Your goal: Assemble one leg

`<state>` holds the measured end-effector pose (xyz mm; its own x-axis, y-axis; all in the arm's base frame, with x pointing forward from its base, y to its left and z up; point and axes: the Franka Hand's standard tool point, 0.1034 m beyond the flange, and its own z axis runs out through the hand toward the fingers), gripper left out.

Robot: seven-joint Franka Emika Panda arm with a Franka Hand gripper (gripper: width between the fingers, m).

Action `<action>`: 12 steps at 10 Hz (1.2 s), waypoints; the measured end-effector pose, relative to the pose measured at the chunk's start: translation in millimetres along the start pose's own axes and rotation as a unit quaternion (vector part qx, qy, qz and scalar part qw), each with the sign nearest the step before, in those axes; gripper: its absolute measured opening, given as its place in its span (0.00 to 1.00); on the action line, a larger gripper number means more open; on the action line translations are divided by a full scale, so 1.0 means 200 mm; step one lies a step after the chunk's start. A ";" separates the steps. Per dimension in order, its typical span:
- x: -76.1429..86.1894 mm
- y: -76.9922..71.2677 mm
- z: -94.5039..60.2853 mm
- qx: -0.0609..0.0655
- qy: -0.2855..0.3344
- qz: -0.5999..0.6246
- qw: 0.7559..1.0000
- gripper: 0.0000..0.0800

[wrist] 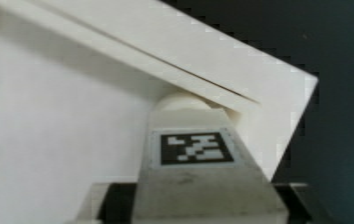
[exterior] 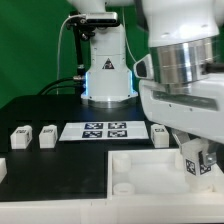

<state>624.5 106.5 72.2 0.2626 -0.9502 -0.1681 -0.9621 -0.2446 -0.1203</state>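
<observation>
**Leg held over the tray part's near-right corner**

The fingers pinched one leg, with the leg sitting between them at the exterior view's right, low in the frame. Its tagged face was turned toward the camera. In the wrist view the same leg ran straight out from between the fingers, its square tag facing up and its rounded tip touching or just beside the raised rim of the large white tray part. Whether the tip had entered a corner hole could not be told.

In the exterior view the tray part lay near the camera on the black tabletop, with the held leg over its right end. Farther back, three loose legs stood on the tabletop: two at the left and one right of the marker board. The marker board lay flat between them.
</observation>
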 end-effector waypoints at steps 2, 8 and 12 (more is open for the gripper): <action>-0.02 0.00 0.01 0.002 -0.009 0.141 0.990 0.36; -0.08 -0.01 0.00 -0.026 -0.023 -0.152 0.988 0.77; -0.05 -0.02 0.00 -0.021 -0.012 -0.354 0.935 0.81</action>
<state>625.2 116.0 74.0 0.8353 -0.5436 -0.0830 -0.5493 -0.8180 -0.1708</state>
